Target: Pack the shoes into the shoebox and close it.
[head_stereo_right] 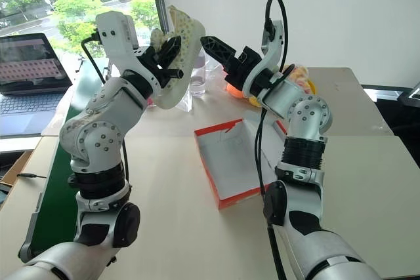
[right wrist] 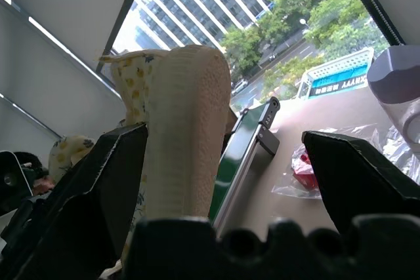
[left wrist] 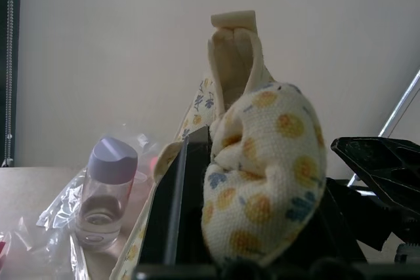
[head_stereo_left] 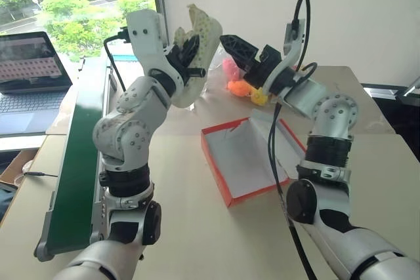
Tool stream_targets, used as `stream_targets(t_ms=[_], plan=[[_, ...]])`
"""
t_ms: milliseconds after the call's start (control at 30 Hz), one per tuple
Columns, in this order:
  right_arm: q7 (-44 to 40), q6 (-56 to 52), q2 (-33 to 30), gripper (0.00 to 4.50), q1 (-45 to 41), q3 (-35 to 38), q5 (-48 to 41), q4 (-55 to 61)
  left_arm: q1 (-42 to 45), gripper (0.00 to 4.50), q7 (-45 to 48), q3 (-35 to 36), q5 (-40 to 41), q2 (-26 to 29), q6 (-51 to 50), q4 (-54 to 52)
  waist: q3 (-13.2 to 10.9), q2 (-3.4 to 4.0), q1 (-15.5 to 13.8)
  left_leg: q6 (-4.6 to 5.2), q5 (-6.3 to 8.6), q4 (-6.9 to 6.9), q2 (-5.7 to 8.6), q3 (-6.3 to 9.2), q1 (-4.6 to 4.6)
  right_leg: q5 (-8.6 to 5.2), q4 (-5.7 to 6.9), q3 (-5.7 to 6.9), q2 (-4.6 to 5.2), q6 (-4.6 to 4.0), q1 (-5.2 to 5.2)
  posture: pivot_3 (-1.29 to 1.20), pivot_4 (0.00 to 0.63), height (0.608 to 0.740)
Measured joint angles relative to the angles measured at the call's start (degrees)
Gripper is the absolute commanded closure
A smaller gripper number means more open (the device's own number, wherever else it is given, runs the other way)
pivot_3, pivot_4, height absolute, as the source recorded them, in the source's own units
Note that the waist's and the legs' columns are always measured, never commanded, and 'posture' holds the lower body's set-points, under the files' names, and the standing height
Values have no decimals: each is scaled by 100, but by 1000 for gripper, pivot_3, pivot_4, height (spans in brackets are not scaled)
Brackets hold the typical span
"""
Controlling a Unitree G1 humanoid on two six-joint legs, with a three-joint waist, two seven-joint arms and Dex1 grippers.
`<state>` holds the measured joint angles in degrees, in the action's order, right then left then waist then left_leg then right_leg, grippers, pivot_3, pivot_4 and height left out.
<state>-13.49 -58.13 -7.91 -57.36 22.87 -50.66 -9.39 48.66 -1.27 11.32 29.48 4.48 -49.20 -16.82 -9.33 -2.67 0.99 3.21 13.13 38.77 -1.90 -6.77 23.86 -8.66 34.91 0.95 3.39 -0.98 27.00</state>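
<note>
L gripper (head_stereo_left: 190, 54) is clamped on a shoe (head_stereo_left: 200, 47), held up in the air over the far part of the table (head_stereo_left: 197, 227), heel end up. R gripper (head_stereo_left: 231, 45) sits just beside it, fingers wide apart, aimed at the shoe, not touching as far as the head views show. Box (head_stereo_left: 246, 162) lies open and empty mid-table, nearer than both grippers, lid side toward the R edge. Looks like a handover or a two-handed re-grip: best to bring the R fingers around the sole edge, close firmly before the L lets go, then lower it toe-first along the box's long side so there's room for a second one. Risk: soft fabric folds under the pinch, so grab the stiffer sole. R wrist view shows the ribbed sole already standing between its open fingers (right wrist: 111, 181), which the head views don't make clear. L wrist view shows the printed lining bunched by its finger, plus a small bottle (left wrist: 105, 191) on crinkled plastic at the table's far side. Head views alone show the box and a laptop (head_stereo_left: 29, 73) off the L edge.
</note>
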Motion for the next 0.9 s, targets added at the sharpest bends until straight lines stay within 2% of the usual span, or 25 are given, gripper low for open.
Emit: stream_targets(t_ms=[800,833,867,900], plan=[[-22,119,-6,0,27,-10,-8,-87,-165,3581,-107,-300,15,-670,20,24,0,0,-3,3,0,2,2,1,3,-1,-3,-2,-1,6,0,0,150,740],[-22,137,-6,510,27,-10,-7,-121,-165,3618,-110,-306,15,-679,20,24,0,0,-3,3,0,2,2,1,3,-2,-2,-2,-1,7,0,0,150,740],[-22,166,-6,623,27,-10,0,-172,-165,3618,-114,-314,16,-688,19,23,0,0,-3,3,0,2,2,1,3,-2,-2,-3,-1,7,0,0,150,740],[-24,190,-6,1062,27,-12,1,-205,-165,3618,-117,-318,16,-689,15,23,0,0,-2,3,0,2,2,1,3,-2,-2,-2,-1,7,0,0,150,740]])
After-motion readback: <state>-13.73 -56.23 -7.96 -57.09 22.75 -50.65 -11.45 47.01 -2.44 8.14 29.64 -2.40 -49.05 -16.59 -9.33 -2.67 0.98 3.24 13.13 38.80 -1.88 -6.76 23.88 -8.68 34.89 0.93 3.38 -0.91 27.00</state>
